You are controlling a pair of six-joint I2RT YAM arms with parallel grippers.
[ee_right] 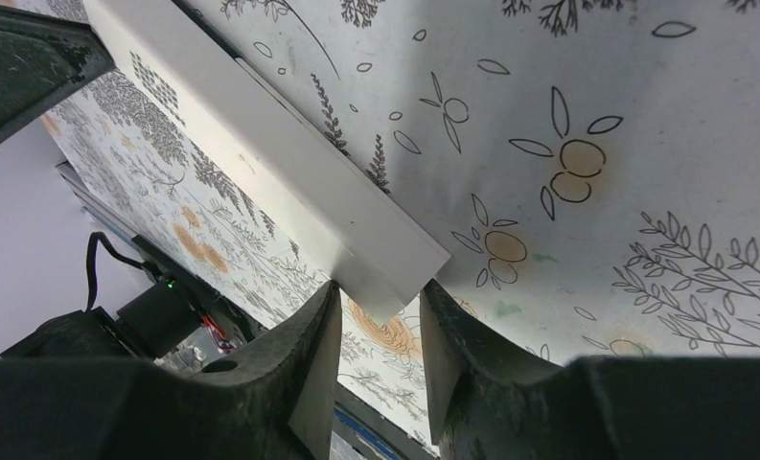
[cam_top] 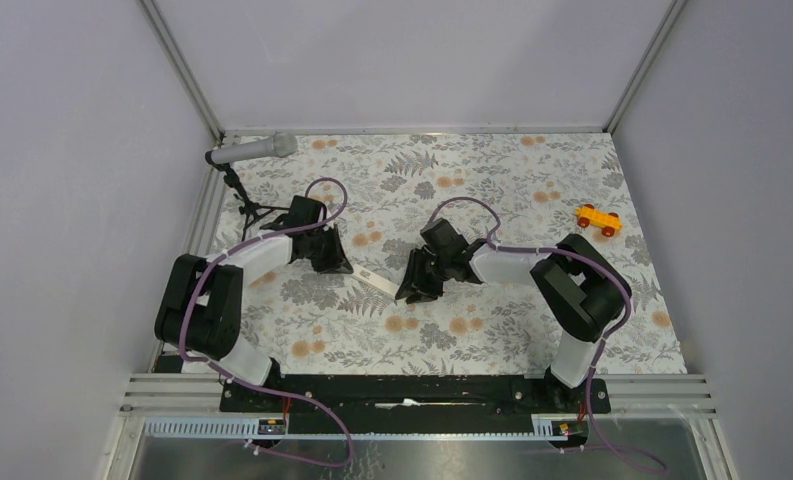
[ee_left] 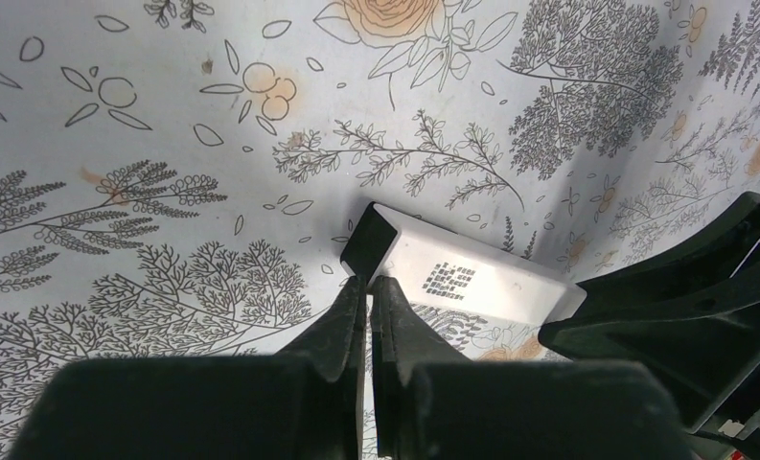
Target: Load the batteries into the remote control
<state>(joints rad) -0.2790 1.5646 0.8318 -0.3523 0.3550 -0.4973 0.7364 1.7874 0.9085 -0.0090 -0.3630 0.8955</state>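
Note:
The remote control (cam_top: 375,281) is a slim white bar lying slantwise between my two grippers at mid-table. My right gripper (cam_top: 417,287) is shut on its near end, and the white bar (ee_right: 289,182) runs out from between the fingertips (ee_right: 330,297). My left gripper (ee_left: 368,285) is shut, with its tips against the remote's dark open end (ee_left: 366,241). Printed text shows on the white body (ee_left: 472,278). From above, the left gripper (cam_top: 334,262) sits just left of the bar. The batteries are out of view.
A grey microphone (cam_top: 254,150) on a black tripod (cam_top: 247,207) stands at the back left, close behind the left arm. An orange-yellow toy car (cam_top: 598,219) sits at the right. Floral cloth (cam_top: 472,330) covers the table, with walls on three sides.

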